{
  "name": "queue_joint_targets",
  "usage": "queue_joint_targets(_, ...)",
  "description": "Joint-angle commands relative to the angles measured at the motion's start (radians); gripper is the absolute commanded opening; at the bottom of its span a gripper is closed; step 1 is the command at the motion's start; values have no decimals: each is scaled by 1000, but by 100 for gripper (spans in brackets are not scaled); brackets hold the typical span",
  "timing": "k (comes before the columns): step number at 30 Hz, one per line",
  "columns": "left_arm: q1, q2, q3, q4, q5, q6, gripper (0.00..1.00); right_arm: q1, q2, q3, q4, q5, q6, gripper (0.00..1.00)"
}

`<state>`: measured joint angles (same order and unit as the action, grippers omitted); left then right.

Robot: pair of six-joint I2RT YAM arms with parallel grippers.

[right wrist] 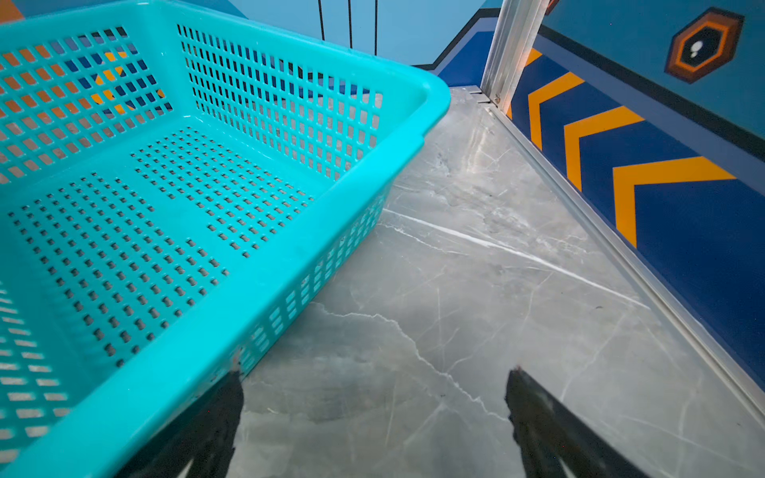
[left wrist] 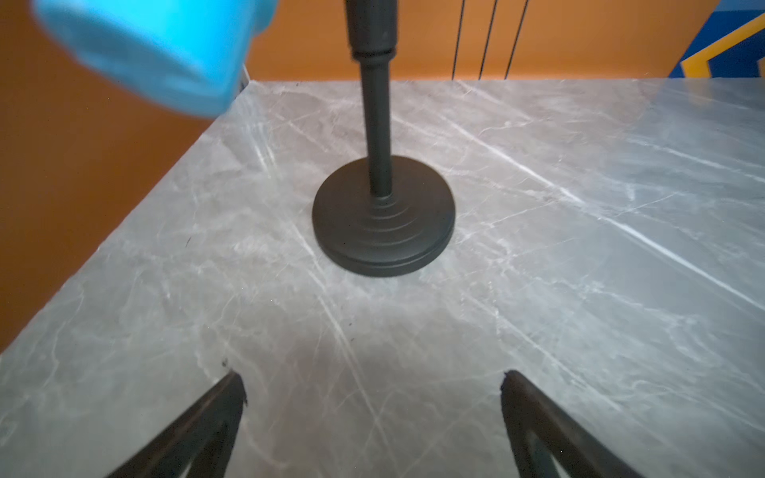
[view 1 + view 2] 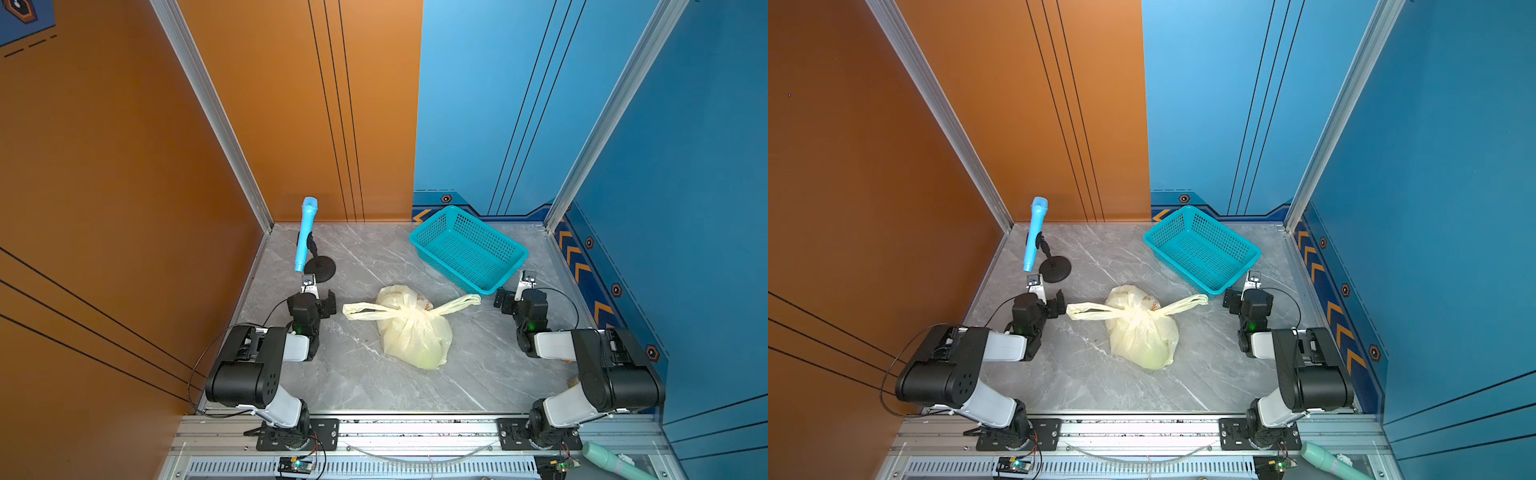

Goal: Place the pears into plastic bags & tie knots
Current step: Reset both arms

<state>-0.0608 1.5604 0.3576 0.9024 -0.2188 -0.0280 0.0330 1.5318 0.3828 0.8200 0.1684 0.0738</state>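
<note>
Marble table holds the tied bag at centre: soft, slippery, likely heavy with pears; take it at the knot. Left gripper, nine o'clock, and right gripper, three, stand spread, empty.

A teal perforated basket sits on the grey marbled tabletop near the far right corner, turned at an angle to the walls. Toward the far left, a black stand with a round base holds a bright blue microphone, tilted with its head up. The left wall is orange. The right wall is blue, with orange chevrons along its foot. A pale green cylindrical object lies at the near right, just past the aluminium front rail.
</note>
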Motion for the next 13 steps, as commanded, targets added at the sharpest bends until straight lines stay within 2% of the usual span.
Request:
queue_joint_targets(1,-8,0,11,37,-36,38,98,4,-1,-1,40,-3,-17,100)
queue_joint_targets(13,5,3,16,35,-2,37,98,10,-3,-8,53,2,-20,100)
